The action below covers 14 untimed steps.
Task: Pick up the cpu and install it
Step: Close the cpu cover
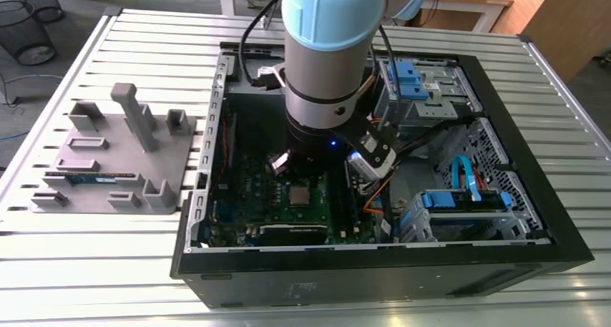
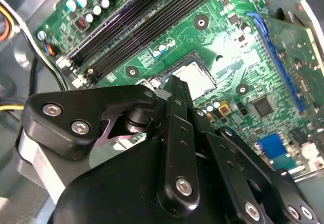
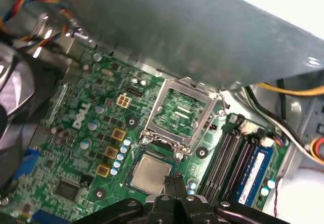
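Gripper (image 3: 175, 179) is low inside the computer case (image 1: 382, 273), over the motherboard (image 3: 91, 133). Its fingers are pressed together with nothing between them. The tips sit at the edge of the cpu (image 3: 149, 175); contact cannot be told. The cpu lies flat, metal top up, in the socket just beside the hinged frame (image 3: 182, 110), which stands open. Memory slots (image 3: 228, 158) run near the frame. The grey holder (image 1: 105, 152) rests well apart from the frame, outside the case
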Motion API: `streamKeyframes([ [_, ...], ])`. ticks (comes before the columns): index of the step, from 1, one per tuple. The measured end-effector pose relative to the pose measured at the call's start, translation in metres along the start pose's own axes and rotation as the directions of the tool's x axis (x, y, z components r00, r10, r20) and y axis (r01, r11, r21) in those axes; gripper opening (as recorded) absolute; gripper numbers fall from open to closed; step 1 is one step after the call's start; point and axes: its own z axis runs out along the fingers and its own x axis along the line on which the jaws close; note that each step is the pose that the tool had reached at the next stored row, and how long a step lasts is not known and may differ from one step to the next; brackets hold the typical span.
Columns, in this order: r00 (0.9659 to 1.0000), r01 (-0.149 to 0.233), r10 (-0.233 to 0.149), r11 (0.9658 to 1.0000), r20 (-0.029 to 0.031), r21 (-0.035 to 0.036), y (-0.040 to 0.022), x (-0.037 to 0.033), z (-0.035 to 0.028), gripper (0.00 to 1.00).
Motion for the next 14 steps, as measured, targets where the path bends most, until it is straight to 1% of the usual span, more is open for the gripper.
streamKeyframes([
  [2,0.9994,0.036,-0.036,0.9994,-0.0009,-0.0023,0.0000,0.0000,0.0004,0.11],
  [4,0.9974,0.072,-0.072,0.9974,-0.0018,-0.0045,0.0000,0.0000,0.0007,0.11],
  [5,0.9960,0.090,-0.090,0.9960,-0.0022,-0.0056,0.0000,0.0000,0.0008,0.11],
  [8,0.9899,0.141,-0.141,0.9899,-0.0033,-0.0089,0.0000,0.0001,0.0012,0.11],
  [9,0.9883,0.152,-0.152,0.9883,-0.0035,-0.0096,0.0000,0.0000,0.0012,0.11],
  [10,0.9874,0.158,-0.158,0.9874,-0.0036,-0.0100,0.0000,0.0001,0.0012,0.11],
  [14,0.9873,0.159,-0.159,0.9872,-0.0036,-0.0101,0.0000,0.0000,0.0013,0.11],
])
